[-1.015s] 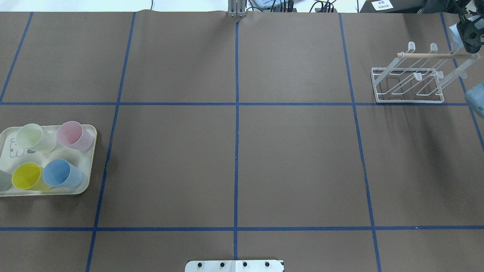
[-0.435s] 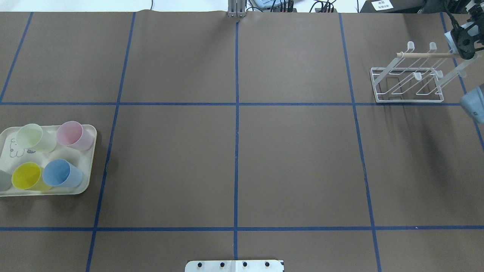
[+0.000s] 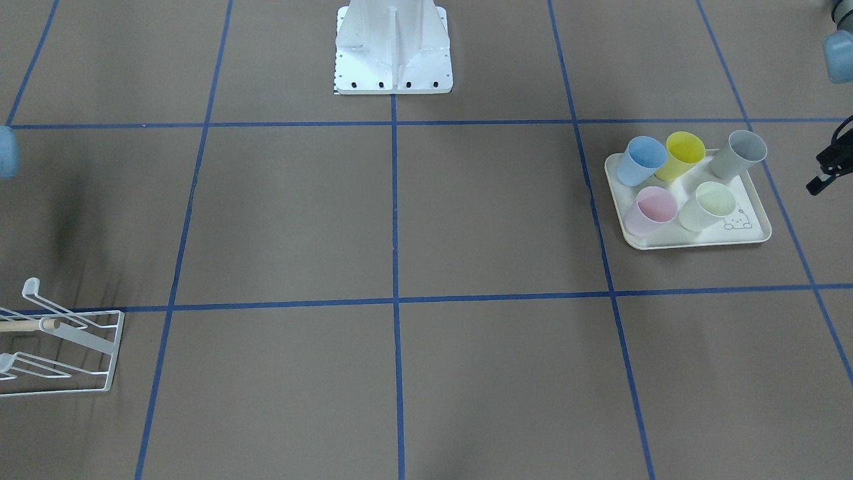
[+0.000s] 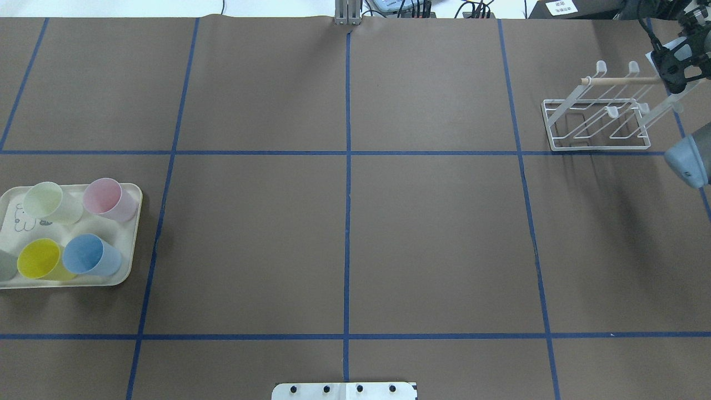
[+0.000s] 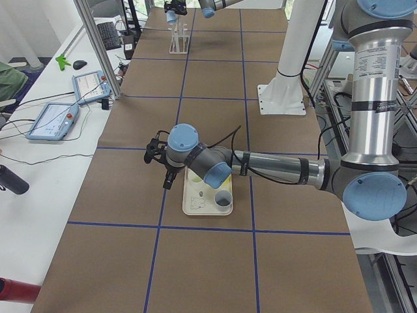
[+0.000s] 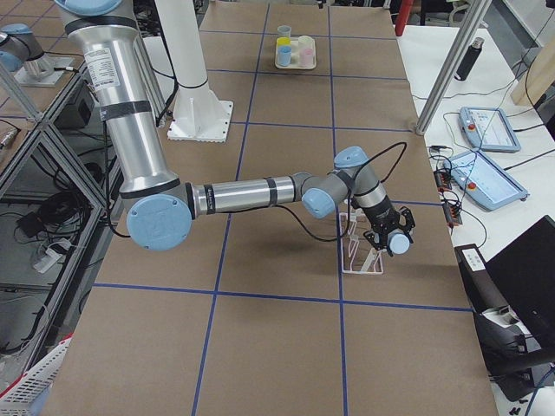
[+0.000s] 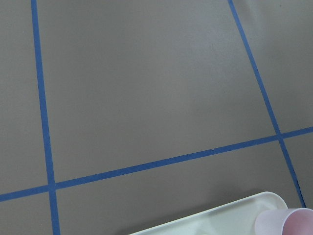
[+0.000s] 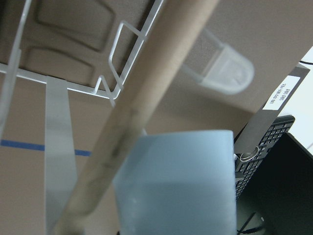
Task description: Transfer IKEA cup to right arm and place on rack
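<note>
My right claw [image 4: 673, 78] is clamped on the light-blue cup [image 8: 181, 181], just beside the wooden dowel [image 8: 146, 83] of the rack [image 4: 600, 148]. As for my left claw [image 3: 823, 170] by the tray [image 3: 700, 244], it's empty, but can't tell if it's open or shut.

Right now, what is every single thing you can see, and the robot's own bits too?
tray: 1, cream with an animal drawing, table end on robot's left.
cups on it: 5, blue cup, yellow cup, grey cup, pink cup, pale green cup, mouths up.
rack: 1, white wire, far corner on the robot's right.
dowel: 1, wooden, across the rack's top.
held cup: 1, pale blue, beside the dowel.
table cover: 1, brown with blue tape lines.
control tablets: 2, blue-framed, side bench.
base plate: 1, white, table's near edge, middle.
arms: 2, grey with light-blue caps, left arm, right arm.
left gripper: 1, black, hovers near the tray.
right gripper: 1, black, at the rack, holding that cup.
</note>
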